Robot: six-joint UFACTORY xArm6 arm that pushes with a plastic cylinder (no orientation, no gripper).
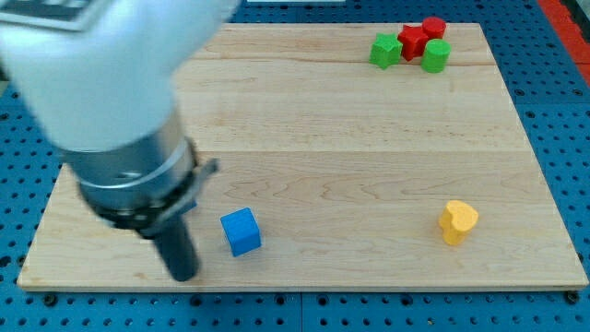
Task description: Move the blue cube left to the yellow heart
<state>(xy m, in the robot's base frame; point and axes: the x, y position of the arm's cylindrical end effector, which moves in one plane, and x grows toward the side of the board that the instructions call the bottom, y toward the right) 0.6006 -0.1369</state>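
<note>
A blue cube [241, 231] sits on the wooden board [323, 138] near the view's bottom, left of centre. A yellow heart [457, 221] lies near the view's bottom right, far to the right of the cube. My tip [184, 275] rests on the board just to the left of the blue cube and slightly below it, with a small gap between them. The arm's large white and grey body fills the view's upper left.
A cluster of blocks sits at the view's top right: a green star-like block [385, 50], a red star-like block [412, 41], a red cylinder [434, 28] and a green cylinder [436, 56]. The board's bottom edge runs close below my tip.
</note>
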